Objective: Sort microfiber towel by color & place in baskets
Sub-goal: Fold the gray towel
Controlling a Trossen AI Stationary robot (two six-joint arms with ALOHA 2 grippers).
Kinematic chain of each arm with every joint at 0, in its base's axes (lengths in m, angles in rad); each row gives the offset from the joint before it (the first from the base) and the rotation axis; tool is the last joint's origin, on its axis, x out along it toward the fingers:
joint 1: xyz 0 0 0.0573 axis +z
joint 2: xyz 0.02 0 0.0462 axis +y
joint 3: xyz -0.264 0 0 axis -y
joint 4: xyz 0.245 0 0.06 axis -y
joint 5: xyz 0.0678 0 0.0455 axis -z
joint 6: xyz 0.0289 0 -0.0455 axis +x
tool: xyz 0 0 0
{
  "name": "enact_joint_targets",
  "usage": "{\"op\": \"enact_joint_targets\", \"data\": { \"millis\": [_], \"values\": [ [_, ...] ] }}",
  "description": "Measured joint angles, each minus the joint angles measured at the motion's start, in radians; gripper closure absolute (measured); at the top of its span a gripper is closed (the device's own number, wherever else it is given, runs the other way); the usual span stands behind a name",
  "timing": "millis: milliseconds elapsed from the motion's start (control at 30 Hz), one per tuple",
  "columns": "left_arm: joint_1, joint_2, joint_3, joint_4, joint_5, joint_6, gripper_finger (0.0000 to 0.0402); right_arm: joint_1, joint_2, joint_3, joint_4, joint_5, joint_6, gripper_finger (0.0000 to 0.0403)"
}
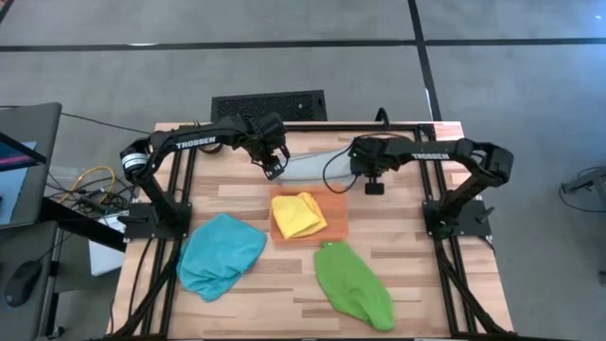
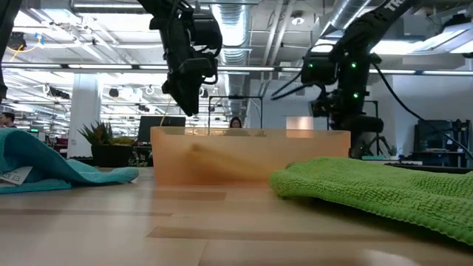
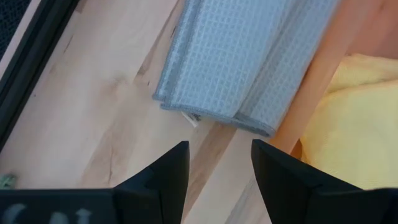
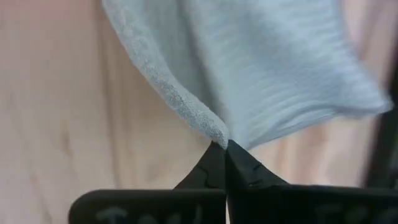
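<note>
Reaching in from 3 o'clock in the high view, the right gripper (image 1: 352, 169) is clamped on the grey towel (image 1: 312, 168) at 12 o'clock of the orange tray (image 1: 336, 221), which holds a yellow towel (image 1: 298, 215). The left gripper (image 1: 273, 167) hovers at the towel's other end, fingers apart. A teal towel (image 1: 220, 254) lies at 8 o'clock, a green towel (image 1: 352, 283) at 5 o'clock on the table (image 1: 398, 256). In the right wrist view, the fingertips (image 4: 239, 163) pinch the towel's edge.
</note>
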Motion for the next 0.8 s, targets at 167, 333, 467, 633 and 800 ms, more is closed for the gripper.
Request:
{"op": "enact_joint_targets", "data": {
  "millis": [167, 333, 467, 633, 800],
  "values": [
    [0.0, 0.0, 0.0, -0.007, 0.0, 0.0, 0.0235, -0.019, -0.001, 0.065, 0.03, 0.027, -0.096, 0.0396],
    [0.0, 0.0, 0.0, -0.008, 0.0, 0.0, 0.0235, -0.017, 0.001, 0.121, 0.101, 0.016, -0.209, 0.0399],
    [0.0, 0.0, 0.0, -0.008, -0.001, 0.0, 0.0235, -0.014, 0.01, 0.135, 0.182, -0.006, -0.273, 0.0398],
    [0.0, 0.0, 0.0, -0.008, -0.001, -0.001, 0.0235, 0.0, 0.01, 0.137, 0.285, -0.04, -0.311, 0.0398],
    [0.0, 0.0, 0.0, -0.008, -0.001, -0.001, 0.0235, 0.02, 0.01, 0.137, 0.343, -0.126, -0.317, 0.0399]
  ]
}}
